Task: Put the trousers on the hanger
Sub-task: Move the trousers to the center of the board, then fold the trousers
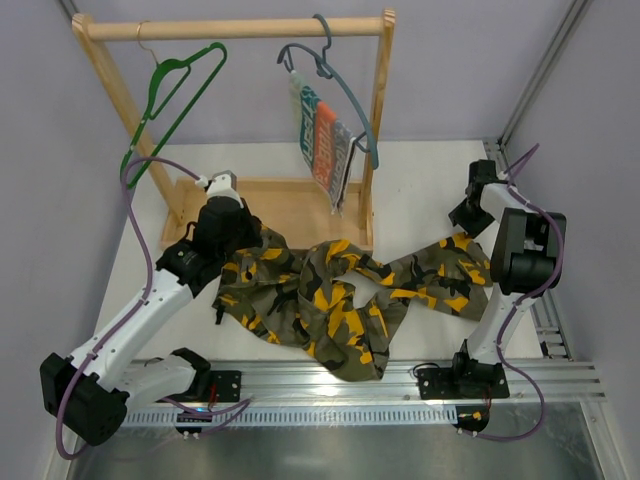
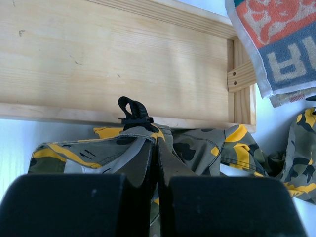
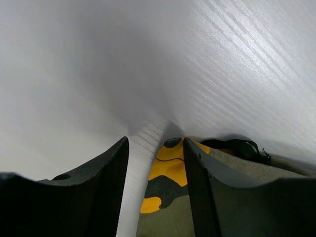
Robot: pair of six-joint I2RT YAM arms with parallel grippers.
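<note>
trousers (image 1: pixel 340 300) lie on the table (image 1: pixel 430 180) before the rack (image 1: pixel 240 28); hanger (image 1: pixel 157 95) hangs on it, left of the cloth (image 1: pixel 325 145).

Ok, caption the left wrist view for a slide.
Left gripper shut on the camouflage trousers, just in front of the wooden rack base.

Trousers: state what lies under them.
The trousers lie on the white table, one end pinched in the shut left gripper. Anything beneath the folds is covered.
</note>
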